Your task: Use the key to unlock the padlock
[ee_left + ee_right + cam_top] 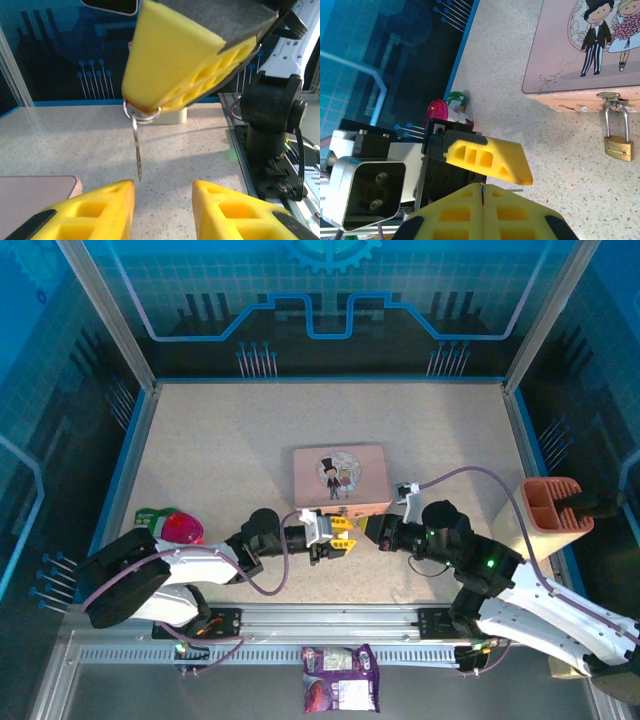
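The small brass padlock [619, 146] hangs by its silver shackle from the hasp on the front of the pink cartoon box [340, 478], which also appears as the box [570, 55] in the right wrist view. My right gripper [483, 189] is shut on the key; a thin metal edge shows between its fingers. In the left wrist view the key [137, 150] dangles by its ring from the right gripper's fingers [185, 65], blade down. My left gripper [163, 187] is open just below it, and the blade tip is close to its left finger [100, 210]. The two grippers meet in front of the box, left gripper [340, 533] facing right gripper [370, 532].
A pink and green toy [170, 527] lies at the left beside the left arm. A terracotta holder [555, 510] stands at the right edge. A purple snack packet [340, 690] lies in front of the rail. The right arm's base [272, 125] is close on the right.
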### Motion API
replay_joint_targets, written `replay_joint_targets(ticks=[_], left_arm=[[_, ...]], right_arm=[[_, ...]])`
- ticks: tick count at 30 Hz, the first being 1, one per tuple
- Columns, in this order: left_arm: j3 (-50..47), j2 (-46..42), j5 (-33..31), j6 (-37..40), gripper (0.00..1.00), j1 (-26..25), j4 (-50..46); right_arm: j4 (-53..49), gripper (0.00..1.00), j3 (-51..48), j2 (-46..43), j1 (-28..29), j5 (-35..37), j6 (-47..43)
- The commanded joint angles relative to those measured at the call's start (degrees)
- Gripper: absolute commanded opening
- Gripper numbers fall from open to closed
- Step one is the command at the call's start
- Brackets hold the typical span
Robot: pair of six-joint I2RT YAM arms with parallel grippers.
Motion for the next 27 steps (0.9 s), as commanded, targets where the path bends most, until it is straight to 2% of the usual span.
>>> replay_joint_targets(ticks=[1, 8, 15, 20, 23, 27], left_arm=[[1.40, 0.67, 0.81, 1.48, 0.37, 0.71, 2.36], [1.63, 1.11, 0.98, 0.55, 0.33, 0.79, 3.61], [1.17, 0.90, 2.08, 0.10, 0.17, 1.20, 4.05], [1.02, 0.50, 1.15, 0.28, 0.01, 1.58, 3.72], [1.52, -0.01, -1.46, 1.44, 0.00, 1.65, 2.14], [3.82, -2.00, -7.00, 8.73, 0.00, 1.62, -7.05]], right_arm=[[1.74, 0.00, 1.03, -0.30, 1.34, -0.19, -0.94], [3.54, 0.00, 1.11, 1.48, 2.42, -0.06, -0.77], [3.04, 0.00, 0.80, 1.13, 2.77, 1.37, -0.30], [2.68, 0.00, 0.19, 0.36, 2.76, 2.07, 0.26], [2.12, 0.00, -0.10, 0.27, 2.76, 2.80, 0.93], [-2.47, 0.29, -0.86, -2.32, 2.77, 8.29, 4.06]])
